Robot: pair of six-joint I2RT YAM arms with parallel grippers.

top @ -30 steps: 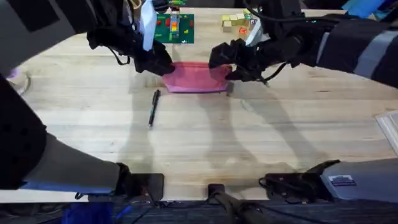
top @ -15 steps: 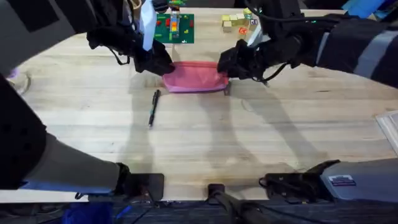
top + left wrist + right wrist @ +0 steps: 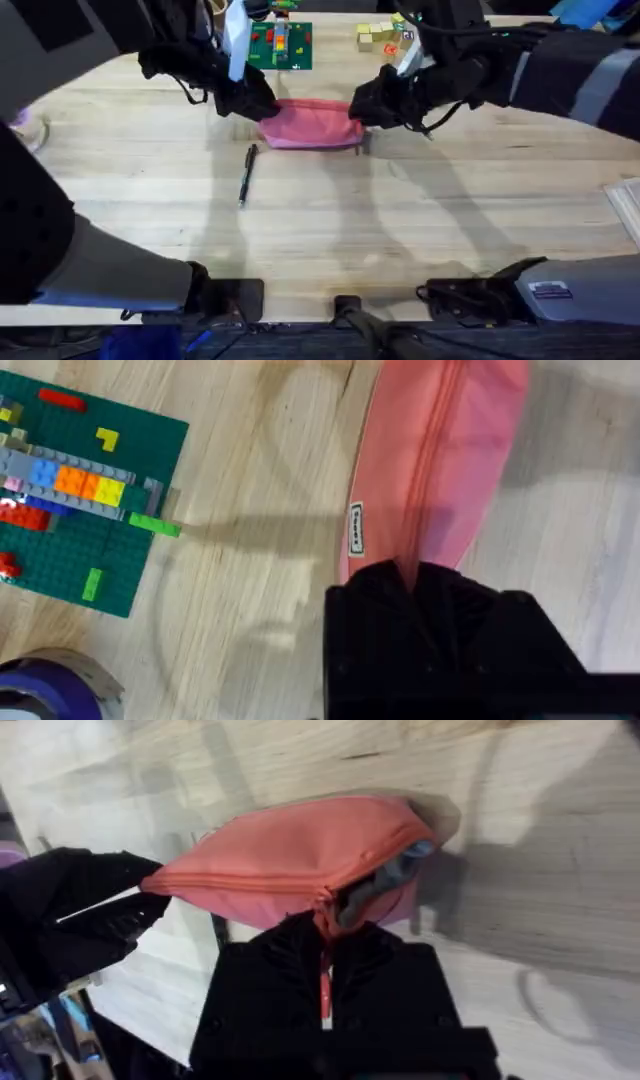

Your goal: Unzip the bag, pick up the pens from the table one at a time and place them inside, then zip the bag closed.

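While our right fingers [image 3: 325,955] pinched what looked like the zipper pull at the right end of the bag [image 3: 312,123], our left fingers [image 3: 415,585] were clamped shut on the fabric at its left end, so we held the bag from both ends. In the right wrist view the fingers were closed tight, with a red tab showing between them, and the zipper gaped just beside them, baring a little dark lining. The rest of the zipper line toward the left fingers looked closed in both wrist views.

The bag was held above the surface [image 3: 330,220] with its long axis running left to right, stretched between the two grips, and the zipper ran along that axis. We judged the step in hand to be the zipper work, and the coming move would turn on that line: the pull would have to travel straight along the bag, between the right fingers and the left ones, while the left grip kept the fabric taut.

One pen [image 3: 247,173] lay on the surface near the bag's left end, on our side of it, and closer to the left arm. We could not make out a second pen. A green baseplate [image 3: 75,505] sat beyond the bag.
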